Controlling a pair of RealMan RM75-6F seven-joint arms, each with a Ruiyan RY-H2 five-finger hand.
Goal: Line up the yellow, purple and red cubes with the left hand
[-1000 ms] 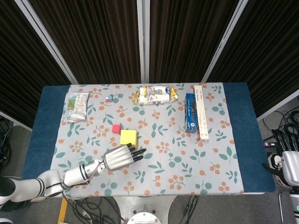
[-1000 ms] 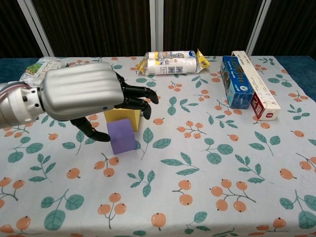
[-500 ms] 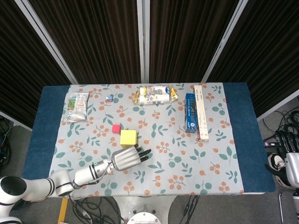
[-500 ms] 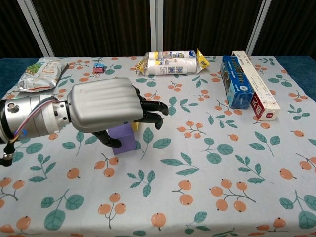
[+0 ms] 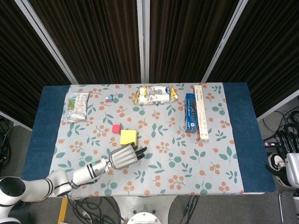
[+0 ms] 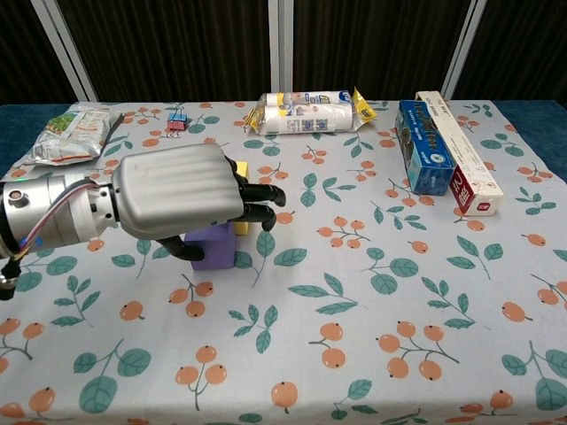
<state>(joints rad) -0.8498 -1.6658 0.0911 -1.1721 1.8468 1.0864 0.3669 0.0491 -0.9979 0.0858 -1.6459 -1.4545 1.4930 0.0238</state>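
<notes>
My left hand point(image 6: 177, 197) hovers low over the purple cube point(image 6: 213, 247), covering its top. The thumb lies at the left part of the cube's near face, and the dark fingers point(image 6: 262, 192) reach out above the yellow cube point(image 6: 240, 224), which shows only as a sliver behind the purple one. From the head view the left hand point(image 5: 123, 157) hides the purple cube and sits just in front of the yellow cube point(image 5: 128, 137). The small red cube point(image 5: 116, 129) stands at the yellow cube's far left corner. My right hand point(image 5: 293, 169) is off the table at the right edge, mostly cut off.
A snack bag point(image 5: 77, 106) and a small clip point(image 5: 109, 98) lie at the back left. A white and yellow packet point(image 5: 154, 94) is at the back middle. A blue box point(image 5: 190, 113) and a long white box point(image 5: 201, 112) lie side by side at the right.
The left hand swung forward over the purple cube, then drew back a little to the left. The cubes have barely shifted.
</notes>
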